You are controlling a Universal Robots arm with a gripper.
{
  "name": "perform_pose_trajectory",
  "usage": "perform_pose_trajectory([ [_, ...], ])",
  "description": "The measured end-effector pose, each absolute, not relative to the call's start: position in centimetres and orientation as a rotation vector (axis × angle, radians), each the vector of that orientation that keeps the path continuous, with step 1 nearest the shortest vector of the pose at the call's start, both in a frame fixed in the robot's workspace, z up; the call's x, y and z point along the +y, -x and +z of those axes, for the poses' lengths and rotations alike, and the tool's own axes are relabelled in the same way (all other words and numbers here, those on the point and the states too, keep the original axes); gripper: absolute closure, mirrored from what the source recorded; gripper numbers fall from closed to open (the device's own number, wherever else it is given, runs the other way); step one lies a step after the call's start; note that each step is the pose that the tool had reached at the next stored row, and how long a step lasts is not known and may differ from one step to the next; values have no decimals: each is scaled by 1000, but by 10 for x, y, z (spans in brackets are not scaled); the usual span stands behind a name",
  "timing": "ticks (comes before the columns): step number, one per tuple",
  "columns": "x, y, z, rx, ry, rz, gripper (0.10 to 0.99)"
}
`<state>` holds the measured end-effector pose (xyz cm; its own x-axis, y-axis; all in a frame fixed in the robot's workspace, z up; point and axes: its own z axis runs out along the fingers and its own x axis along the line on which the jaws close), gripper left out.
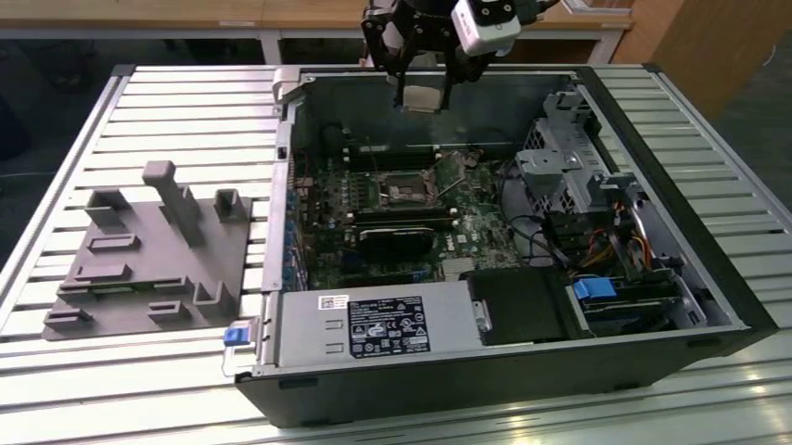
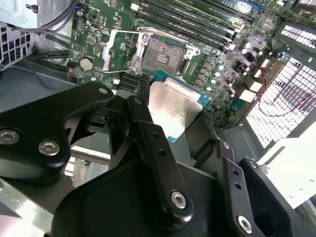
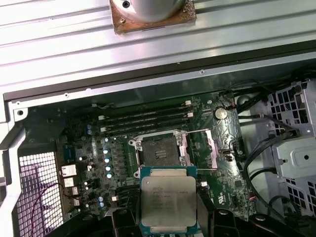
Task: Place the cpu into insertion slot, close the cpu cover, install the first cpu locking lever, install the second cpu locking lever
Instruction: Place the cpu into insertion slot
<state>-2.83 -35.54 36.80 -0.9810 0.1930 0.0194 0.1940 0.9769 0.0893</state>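
My gripper hangs over the back wall of the open computer case and is shut on the cpu. In both wrist views the cpu is a pale silvery square on a green-edged base, clamped between black fingers. The insertion slot lies bare on the green board, beneath and apart from the chip. The cpu cover stands swung open beside the slot.
A black rectangular block sits just in front of the slot. Memory slots run behind it. The power supply and drive cages crowd the case. A grey fixture rests on the slatted table at the exterior view's left.
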Motion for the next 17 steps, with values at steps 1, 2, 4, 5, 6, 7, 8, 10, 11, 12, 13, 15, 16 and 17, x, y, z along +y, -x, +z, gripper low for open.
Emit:
perform_pose_trajectory([
  [1,-355,28,368,-3112,312,-142,545],
  [2,-355,28,368,-3112,319,-142,545],
  [4,-355,28,368,-3111,334,-142,545],
  [5,-355,28,368,-3110,341,-142,545],
  [6,-355,28,368,-3110,348,-143,545],
  [7,-355,28,368,-3109,356,-143,545],
  [8,-355,28,368,-3108,366,-143,545],
  [10,-355,28,368,-3106,385,-143,545],
  [11,-355,28,368,-3105,395,-143,545],
  [12,-355,28,368,-3105,404,-143,545],
  [13,-355,28,368,-3104,413,-143,545],
  [15,-355,28,368,-3102,429,-143,545],
  [16,-355,28,368,-3101,437,-143,545],
  [17,-355,28,368,-3100,445,-143,545],
])
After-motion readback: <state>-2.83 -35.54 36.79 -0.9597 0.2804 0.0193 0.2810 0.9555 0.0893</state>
